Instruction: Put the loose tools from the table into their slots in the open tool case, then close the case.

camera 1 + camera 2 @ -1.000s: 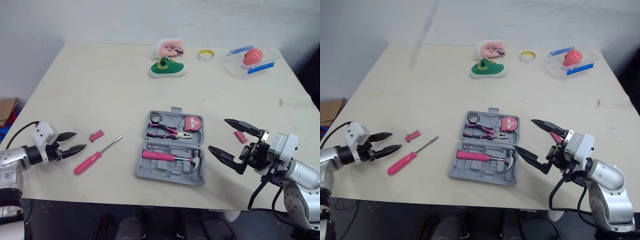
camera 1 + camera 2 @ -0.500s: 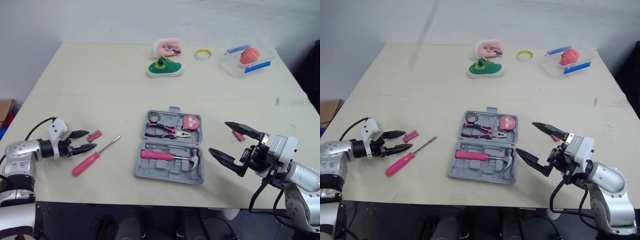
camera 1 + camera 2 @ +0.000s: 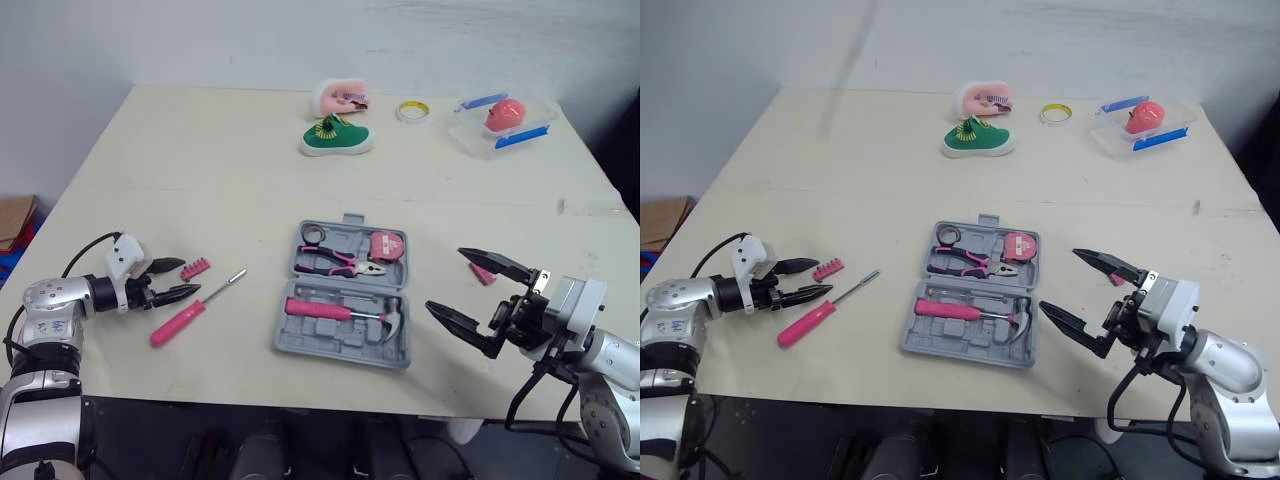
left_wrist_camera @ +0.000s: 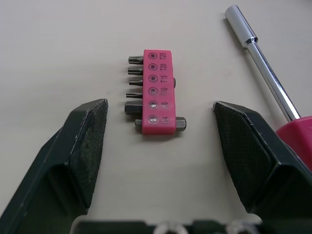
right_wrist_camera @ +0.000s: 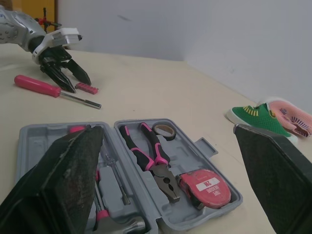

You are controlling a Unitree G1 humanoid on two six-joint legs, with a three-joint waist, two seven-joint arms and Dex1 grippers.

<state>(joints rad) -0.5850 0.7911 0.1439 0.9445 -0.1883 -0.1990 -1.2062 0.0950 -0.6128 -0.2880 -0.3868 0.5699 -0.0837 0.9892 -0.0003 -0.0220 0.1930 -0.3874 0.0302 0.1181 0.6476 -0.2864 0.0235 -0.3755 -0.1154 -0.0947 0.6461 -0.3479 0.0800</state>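
Looking along my left gripper (image 3: 188, 277), I see its fingers (image 4: 87, 141) spread wide, with the pink bit holder (image 4: 158, 91) flat on the table (image 3: 200, 170) just ahead of the tips, centred between them and untouched. The screwdriver (image 3: 190, 312) lies just outside one finger. My right gripper (image 3: 444, 278) is also spread wide and empty, beside the open case (image 3: 340, 342), with a second bit strip (image 3: 482, 273) near its far finger.

Bare bench (image 3: 200, 180) is seen around the pink bit holder (image 4: 157, 91), and gaps are left on both sides between it and the widely spread jaws of the left gripper (image 3: 188, 277). The screwdriver (image 3: 197, 308) is laid close beside it. The open tool case (image 3: 340, 340) is set apart from the right gripper (image 3: 444, 279) by bare bench.
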